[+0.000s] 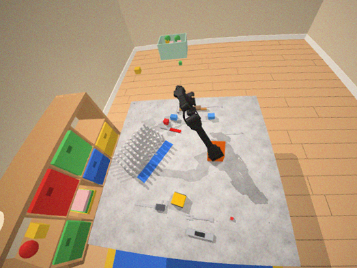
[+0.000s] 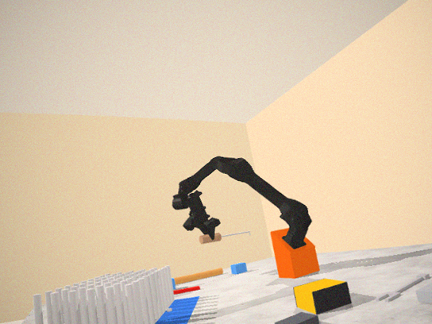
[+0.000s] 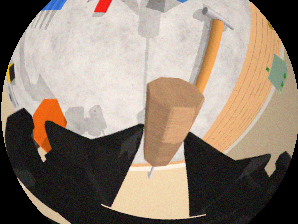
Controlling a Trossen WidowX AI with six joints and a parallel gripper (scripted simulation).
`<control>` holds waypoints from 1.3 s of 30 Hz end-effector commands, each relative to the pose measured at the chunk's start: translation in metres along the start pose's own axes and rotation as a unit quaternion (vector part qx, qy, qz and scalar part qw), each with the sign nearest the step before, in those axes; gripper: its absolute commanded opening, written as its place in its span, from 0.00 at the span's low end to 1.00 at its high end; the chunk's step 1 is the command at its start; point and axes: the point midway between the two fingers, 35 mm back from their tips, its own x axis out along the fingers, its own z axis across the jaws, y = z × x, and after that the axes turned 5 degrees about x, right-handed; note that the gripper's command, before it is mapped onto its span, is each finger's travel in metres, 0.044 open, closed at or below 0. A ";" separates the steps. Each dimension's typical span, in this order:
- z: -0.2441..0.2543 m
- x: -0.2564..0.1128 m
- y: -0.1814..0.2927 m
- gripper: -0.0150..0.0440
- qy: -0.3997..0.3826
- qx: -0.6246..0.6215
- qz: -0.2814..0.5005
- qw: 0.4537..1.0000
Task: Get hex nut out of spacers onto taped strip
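My gripper (image 2: pixel 212 234) (image 3: pixel 164 132) is shut on the brown wooden handle (image 1: pixel 198 107) (image 2: pixel 204 239) (image 3: pixel 174 95) of a thin-rod tool. It holds the tool in the air above the table's far part, clear of the spacers. The rod (image 2: pixel 236 234) sticks out sideways towards the right in the exterior view, with a small bent tip. The pale metal spacers (image 1: pixel 143 143) (image 2: pixel 88 305) stand in rows. The blue taped strip (image 1: pixel 155 162) (image 2: pixel 179 315) (image 3: pixel 54 4) lies in front of them. A small pale speck (image 2: pixel 169 309) shows at the strip's spacer-side edge; I cannot tell whether it is the nut.
A hammer (image 3: pixel 212 47) lies below the held tool. A red-handled tool (image 1: pixel 175 130) (image 2: pixel 186 290) and small blocks (image 1: pixel 173 117) (image 1: pixel 166 121) lie near the spacers. A yellow block (image 1: pixel 178 200), a dark-handled tool (image 1: pixel 160 207) and a grey box (image 1: pixel 208 236) lie on the near side.
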 end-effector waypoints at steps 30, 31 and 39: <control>0.007 0.034 -0.020 0.25 0.004 0.003 0.000 1.000; 0.007 0.035 -0.020 0.25 0.004 0.003 0.000 1.000; 0.010 0.043 -0.025 0.25 0.004 0.003 -0.001 1.000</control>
